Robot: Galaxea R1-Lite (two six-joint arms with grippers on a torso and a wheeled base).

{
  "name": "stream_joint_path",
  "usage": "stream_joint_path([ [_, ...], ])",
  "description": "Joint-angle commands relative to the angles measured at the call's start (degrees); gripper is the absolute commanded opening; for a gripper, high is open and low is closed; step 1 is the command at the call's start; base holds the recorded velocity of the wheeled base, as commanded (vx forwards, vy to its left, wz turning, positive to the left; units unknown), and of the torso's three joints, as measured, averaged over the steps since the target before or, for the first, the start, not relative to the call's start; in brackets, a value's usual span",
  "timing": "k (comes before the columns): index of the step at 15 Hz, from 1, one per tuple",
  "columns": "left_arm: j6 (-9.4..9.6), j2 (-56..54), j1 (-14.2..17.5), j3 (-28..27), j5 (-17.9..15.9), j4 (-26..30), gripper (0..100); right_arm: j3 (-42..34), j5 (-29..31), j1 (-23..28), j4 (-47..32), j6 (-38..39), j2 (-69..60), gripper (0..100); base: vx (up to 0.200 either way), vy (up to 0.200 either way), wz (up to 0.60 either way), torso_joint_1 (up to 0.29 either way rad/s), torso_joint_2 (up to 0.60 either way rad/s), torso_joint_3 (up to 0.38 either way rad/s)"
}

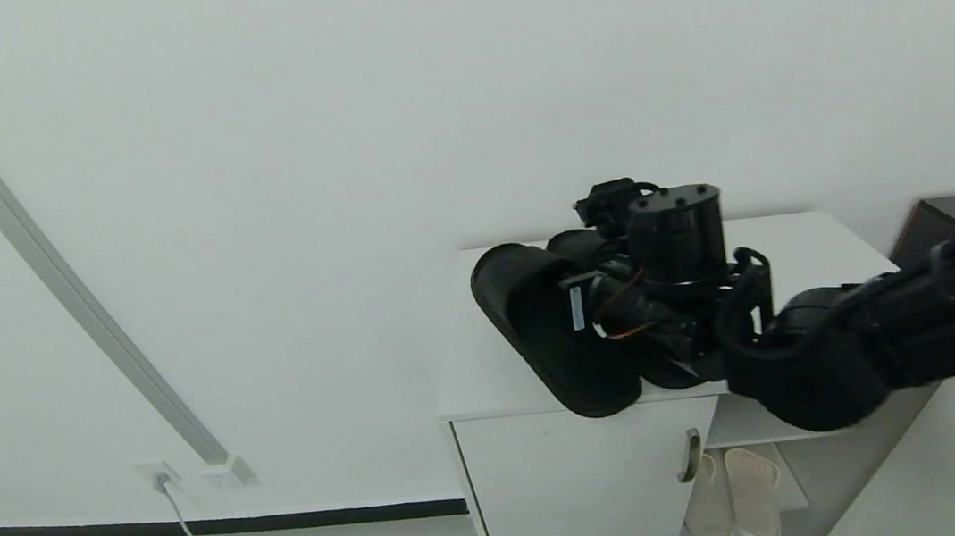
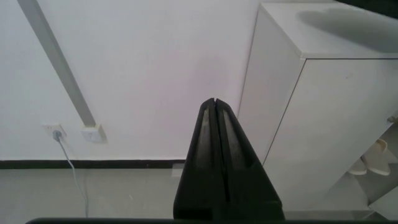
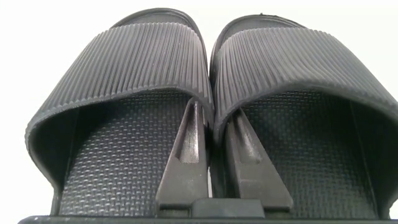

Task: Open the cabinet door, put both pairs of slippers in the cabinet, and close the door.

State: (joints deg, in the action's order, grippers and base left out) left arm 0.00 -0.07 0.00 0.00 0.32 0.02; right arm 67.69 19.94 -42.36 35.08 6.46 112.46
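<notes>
While right gripper (image 3: 213,113) clamps slippers (image 1: 543,357), cabinet (image 1: 575,491) open

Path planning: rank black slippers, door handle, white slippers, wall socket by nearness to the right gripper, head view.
1. black slippers: in its grip, at the cabinet top.
2. door handle: below, on the front.
3. white slippers: lower, inside.
4. wall socket: far left.

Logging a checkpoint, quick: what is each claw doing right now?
Left claw: closed, empty.
Right claw: closed on the inner edges of the black slippers, one finger inside each.
</notes>
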Motion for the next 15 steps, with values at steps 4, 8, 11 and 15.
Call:
stream_joint_path([
  [4,0.00,0.07,0.00,0.00,0.03,-0.02,0,-25.16,-5.18,-3.34,-0.28,-0.04,-26.41,0,0.000,0.000,0.00,0.000,0.00,0.000],
  [8,-0.09,0.07,0.00,0.00,-0.05,-0.02,0,-27.88,-5.97,-6.33,-5.82,1.36,-29.58,0,0.000,0.000,0.00,0.000,0.00,0.000],
  [11,-0.18,0.07,0.00,0.00,-0.05,-0.02,0,-27.62,-6.23,-6.50,-5.73,1.62,-28.96,0,0.000,0.000,0.00,0.000,0.00,0.000],
  [15,-0.35,0.07,0.00,0.00,-0.05,-0.02,0,-27.70,-6.14,-7.56,-5.73,1.62,-28.96,0,-0.050,0.000,0.00,0.002,0.00,0.001],
])
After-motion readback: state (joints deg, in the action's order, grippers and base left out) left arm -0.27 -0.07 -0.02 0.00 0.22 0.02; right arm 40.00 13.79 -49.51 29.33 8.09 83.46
